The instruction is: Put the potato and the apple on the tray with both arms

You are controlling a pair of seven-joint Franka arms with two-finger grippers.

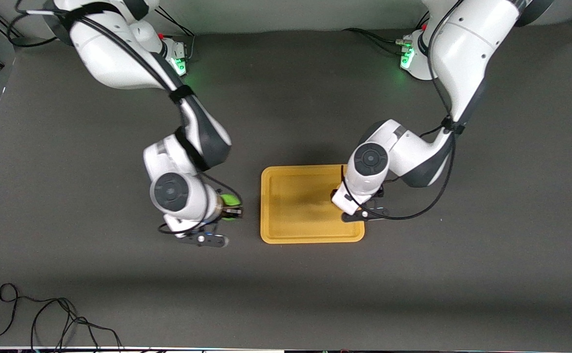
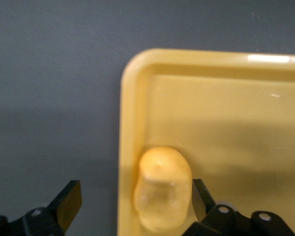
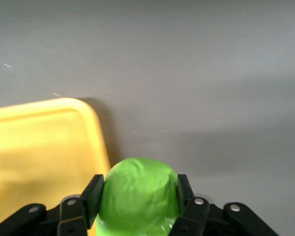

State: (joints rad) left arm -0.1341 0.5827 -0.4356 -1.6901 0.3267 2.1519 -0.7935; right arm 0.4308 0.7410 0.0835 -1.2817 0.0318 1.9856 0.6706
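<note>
- While the right gripper clamps its jaws on the round green apple beside the flat yellow plastic tray, an early release could drop it onto the desk.
- Between the left gripper's wide-open jaws, the lumpy yellow potato lies at the tray's rim, where it could be nudged off.

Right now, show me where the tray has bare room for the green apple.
Most of the flat yellow plastic tray is bare, from the rim toward the right arm's end across its middle. The lumpy yellow potato crowds the edge toward the left arm's end, between the open left gripper. The right gripper holds the round green apple over bare table beside the tray.
</note>
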